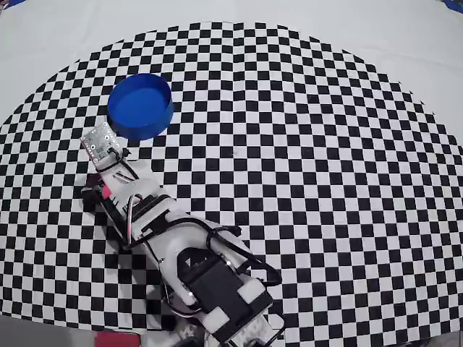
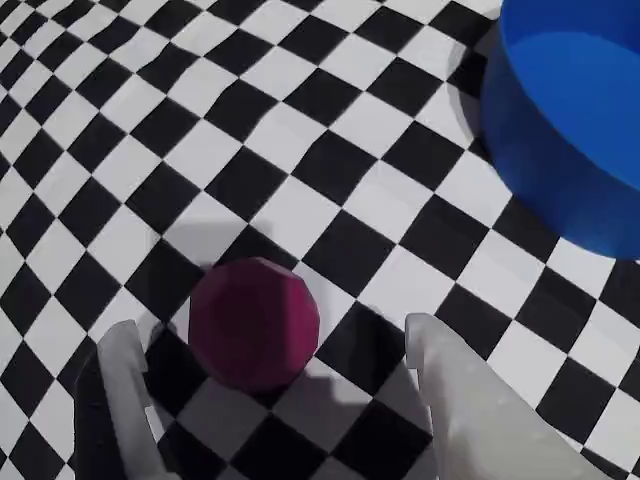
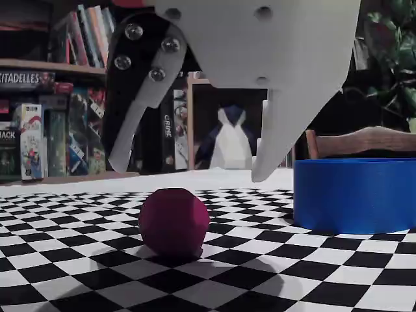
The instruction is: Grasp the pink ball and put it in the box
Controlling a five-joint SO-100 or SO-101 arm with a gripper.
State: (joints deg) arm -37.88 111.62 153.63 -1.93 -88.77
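Note:
The pink ball (image 2: 254,322) rests on the checkered cloth and also shows in the fixed view (image 3: 173,221). My gripper (image 2: 270,330) is open, with one pale finger on each side of the ball and neither touching it. In the fixed view the gripper (image 3: 190,168) hangs just above the ball, its tips a little higher than the ball's top. The box (image 1: 140,105), a round blue tub, stands empty close by; it is at the upper right in the wrist view (image 2: 570,130) and on the right in the fixed view (image 3: 354,195). In the overhead view the gripper (image 1: 103,144) hides the ball.
The black-and-white checkered cloth (image 1: 304,159) covers the table, with plain white surface (image 1: 405,36) beyond its curved edge. My arm (image 1: 202,267) reaches in from the bottom of the overhead view. Bookshelves (image 3: 45,97) fill the background of the fixed view.

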